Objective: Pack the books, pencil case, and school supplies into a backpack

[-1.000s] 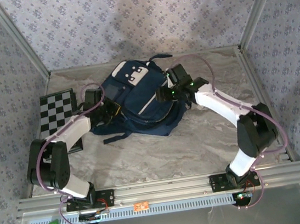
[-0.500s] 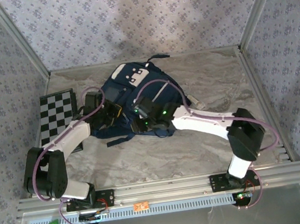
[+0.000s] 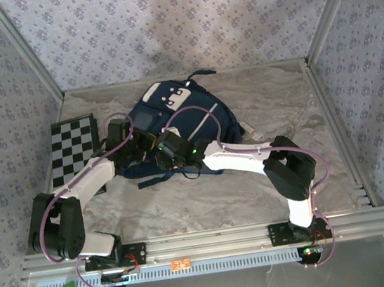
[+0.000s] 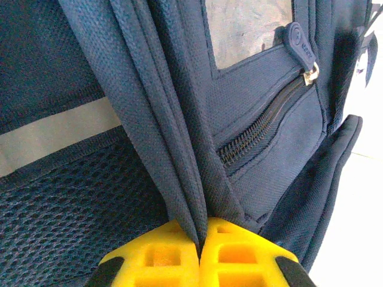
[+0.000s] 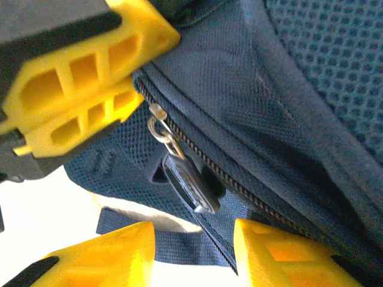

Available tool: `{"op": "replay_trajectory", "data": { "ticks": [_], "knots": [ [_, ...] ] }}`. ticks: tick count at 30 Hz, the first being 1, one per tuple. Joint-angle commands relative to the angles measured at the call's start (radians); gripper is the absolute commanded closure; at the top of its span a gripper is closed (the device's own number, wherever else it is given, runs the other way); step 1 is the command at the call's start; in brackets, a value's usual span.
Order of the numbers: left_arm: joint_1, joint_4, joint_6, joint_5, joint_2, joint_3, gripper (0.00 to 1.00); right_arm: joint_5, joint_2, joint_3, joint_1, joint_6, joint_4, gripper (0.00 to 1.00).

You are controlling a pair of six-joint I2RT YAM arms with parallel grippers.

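- left claw point(image 4: 200, 242): fingers together, clamped on a fold of navy fabric of the backpack point(image 4: 269, 179); a zip point(image 4: 263, 128) runs up and right of the claw.
- right claw point(image 5: 192, 242): fingers apart, nothing clamped; dark zip pull point(image 5: 188, 185) hangs just ahead, between the two tips.
- backpack lies on the tabletop point(image 3: 277, 90), under both claws.
- school supplies point(image 3: 255, 132): small pale item on the tabletop, well right of the right claw, near the backpack's edge.
- checkered board point(image 3: 72, 148): left of the left claw.
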Motion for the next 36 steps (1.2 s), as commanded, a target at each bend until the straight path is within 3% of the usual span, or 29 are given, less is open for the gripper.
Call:
{"op": "replay_trajectory", "data": {
  "ticks": [1,11,20,25,30,36],
  "knots": [
    [-0.018,0.039,-0.011,0.105,-0.051,0.001,1.0,0.129,0.024,0.021,-0.008,0.014,0.064,0.59],
    [-0.023,0.039,-0.017,0.112,-0.071,-0.019,1.0,0.237,0.053,0.041,-0.011,-0.025,0.121,0.63],
    [-0.028,0.039,-0.01,0.11,-0.075,-0.019,1.0,0.19,0.058,0.057,-0.023,-0.154,0.21,0.76],
    [-0.028,0.023,0.0,0.097,-0.074,-0.016,1.0,0.213,0.047,0.058,-0.026,-0.167,0.19,0.85],
    [-0.026,-0.022,0.035,0.06,-0.075,0.007,1.0,0.266,0.019,0.048,-0.022,-0.129,0.109,1.0],
    [-0.007,-0.044,0.063,0.034,-0.068,0.019,1.0,0.273,-0.019,0.012,-0.014,-0.092,0.019,1.0]
  ]
}}
